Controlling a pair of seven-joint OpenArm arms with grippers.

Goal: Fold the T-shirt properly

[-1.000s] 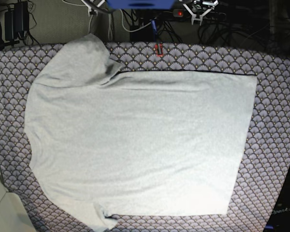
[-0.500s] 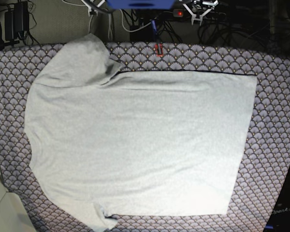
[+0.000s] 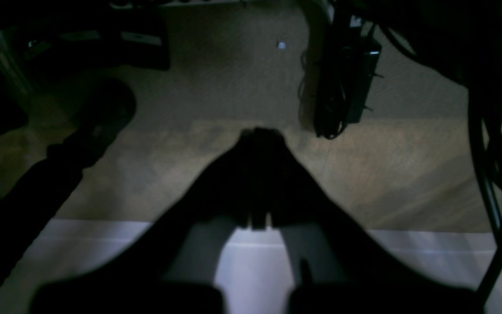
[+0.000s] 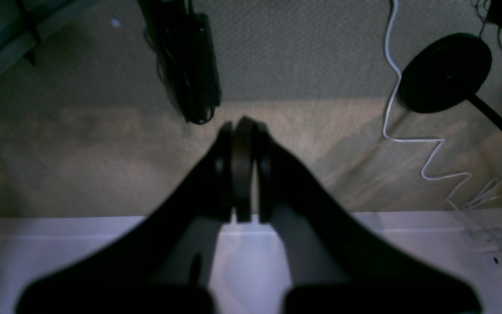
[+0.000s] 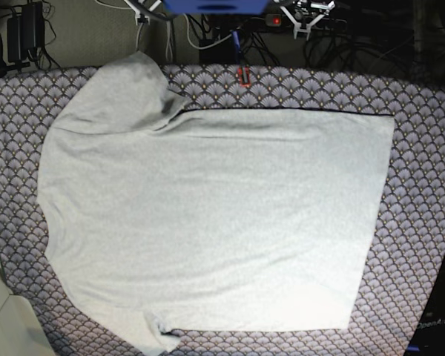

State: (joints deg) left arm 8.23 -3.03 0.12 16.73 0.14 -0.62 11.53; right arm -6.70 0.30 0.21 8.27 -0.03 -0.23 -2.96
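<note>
A grey T-shirt (image 5: pixel 208 215) lies spread flat on the patterned tablecloth (image 5: pixel 423 148), filling the frame's middle, unchanged over the last second. Left gripper (image 3: pixel 257 139) and right gripper (image 4: pixel 242 131) are both clenched, empty, off the table. Folding has likely not begun.

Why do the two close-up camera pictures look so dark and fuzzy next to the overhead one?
Base view: evenly lit and sharp; the light heather-grey cotton T-shirt looks brightest near its lower hem. Left wrist view: dim, with the left gripper a blurred black silhouette, too close to focus, fingertips together. Right wrist view: the same, with the right gripper dark and soft-edged against the brighter beige floor.
</note>
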